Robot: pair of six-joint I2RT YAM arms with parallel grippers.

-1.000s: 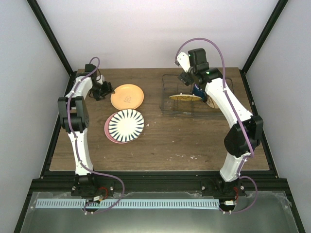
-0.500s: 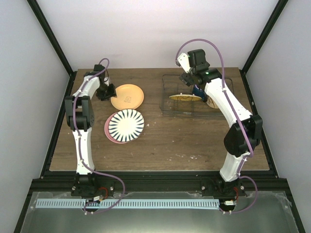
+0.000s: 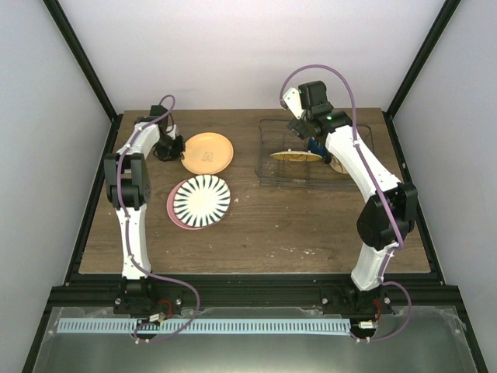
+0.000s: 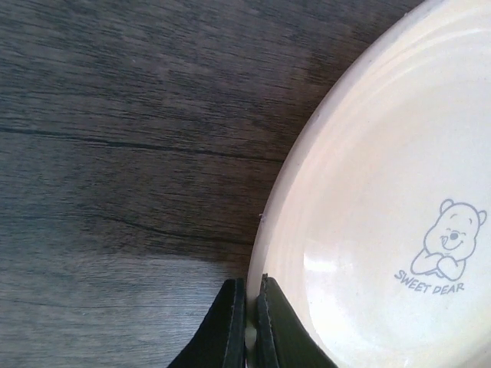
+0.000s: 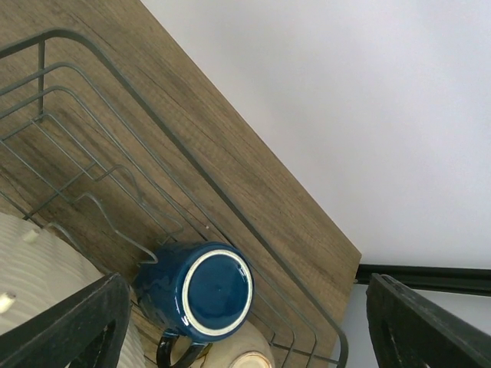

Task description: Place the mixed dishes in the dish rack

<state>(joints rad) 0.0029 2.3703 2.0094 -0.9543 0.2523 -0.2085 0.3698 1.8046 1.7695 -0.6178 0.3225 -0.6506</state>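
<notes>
Wood-grain desk (image 3: 311, 225) stands under plain white walls, with black frame posts at the corners. The left jaws are closed, fingers (image 4: 232, 326) pressed almost together at the rim of the peach plate (image 4: 383, 192). This plate lies flat at the desk's far left and bears a small bear print; whether the rim is pinched between the fingers cannot be told. The right jaws stand wide apart, fingers (image 5: 73, 322) at either edge of the wrist view, holding nothing, above the dish rack (image 5: 100, 115) at the desk's far right. Inside the rack are a dark blue mug (image 5: 201, 290), a cream bowl (image 5: 245, 354) just beside it, and a yellow patterned plate (image 3: 296, 156). Near the peach plate, toward the front, the striped plate (image 3: 202, 200) rests on the pink plate (image 3: 172, 210).
</notes>
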